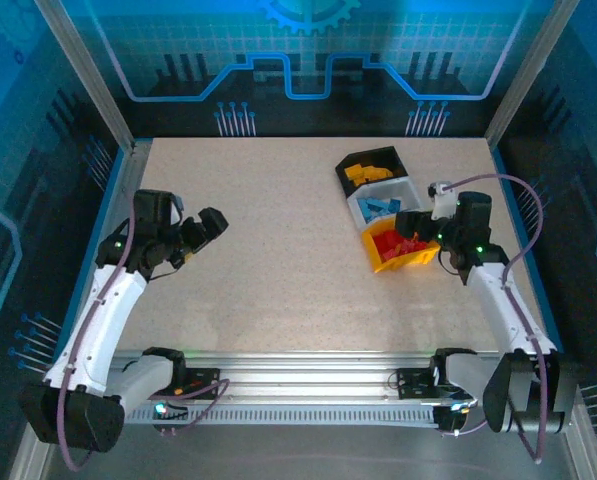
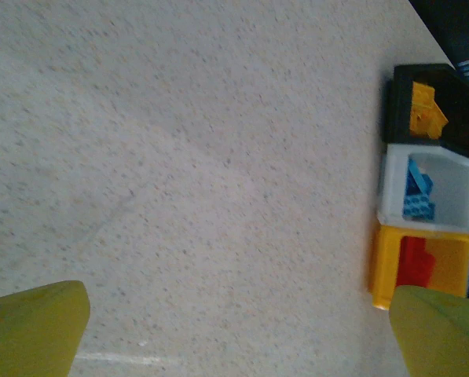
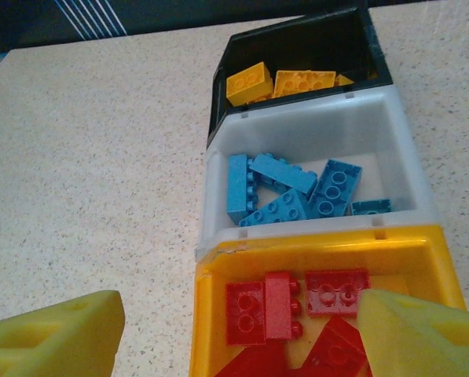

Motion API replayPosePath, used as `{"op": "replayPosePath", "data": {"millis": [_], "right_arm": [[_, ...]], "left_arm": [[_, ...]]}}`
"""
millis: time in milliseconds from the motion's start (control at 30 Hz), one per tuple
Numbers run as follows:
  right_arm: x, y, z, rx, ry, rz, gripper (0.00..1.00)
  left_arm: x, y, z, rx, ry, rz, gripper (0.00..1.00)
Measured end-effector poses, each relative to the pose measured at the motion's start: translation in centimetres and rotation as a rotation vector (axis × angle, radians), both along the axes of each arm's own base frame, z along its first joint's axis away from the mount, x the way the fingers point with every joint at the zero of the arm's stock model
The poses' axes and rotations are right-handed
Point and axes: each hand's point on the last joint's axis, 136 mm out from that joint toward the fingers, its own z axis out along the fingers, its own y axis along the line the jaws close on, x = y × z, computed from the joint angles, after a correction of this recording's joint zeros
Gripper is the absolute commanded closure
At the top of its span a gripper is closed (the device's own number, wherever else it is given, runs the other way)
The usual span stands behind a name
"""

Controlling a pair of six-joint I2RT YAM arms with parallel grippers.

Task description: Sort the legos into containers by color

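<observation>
**Bricks lying sorted, both pincers spread**

Yellow-green fingers (image 2: 38,322) of the left pincer (image 1: 203,234) are framing the left wrist view at its two lower corners. They are standing wide apart and pinching nothing. This pincer is hovering over bare tabletop (image 1: 268,240), well to the left of the white bin (image 3: 395,141).

Moving right, the three bins are standing in a touching row. The black bin (image 3: 297,35) is touching the white bin's far side, and the yellow bin (image 3: 320,239) is touching its near side. Yellow-orange bricks (image 3: 305,81) are lying in the black one, blue bricks (image 3: 281,177) in the white one and red bricks (image 3: 265,310) in the yellow one, all loosely jumbled.

At the white bin's near right, the right pincer (image 3: 238,314) is hanging over the yellow bin with its fingers spread and nothing between them.

Each brick is looking light, rigid and smooth, so it is probably going to slip out of a shallow pinch. Squeezing across the two long flat walls, rather than the studded top, is looking like the safest hold. The bins themselves are likely light enough to skid if bumped.
</observation>
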Motion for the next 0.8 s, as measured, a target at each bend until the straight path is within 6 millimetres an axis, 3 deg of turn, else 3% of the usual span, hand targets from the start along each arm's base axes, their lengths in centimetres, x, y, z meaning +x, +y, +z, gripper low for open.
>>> {"op": "replayPosePath", "data": {"millis": [167,367,567,800], "right_arm": [[-0.3,-2.0,1.5,-0.025,-0.095,-0.095,0.01],[-1.0,-3.6,1.1,-0.080,-0.178,-0.175,0.00],[-1.2,-4.2,-2.9,-0.111,-0.165,-0.197,0.00],[0.2,-4.7,-7.9,-0.125,-0.097,-0.210,0.00]], "left_arm": [[0.6,2.3,0.2,0.105,-0.053,0.087,0.01],[-0.1,5.3,-0.6,0.238,-0.208,0.184,0.01],[0.4,7.0,-3.2,0.388,-0.260,0.183,0.01],[2.2,8.2,-3.6,0.514,-0.329,0.187,0.01]]}}
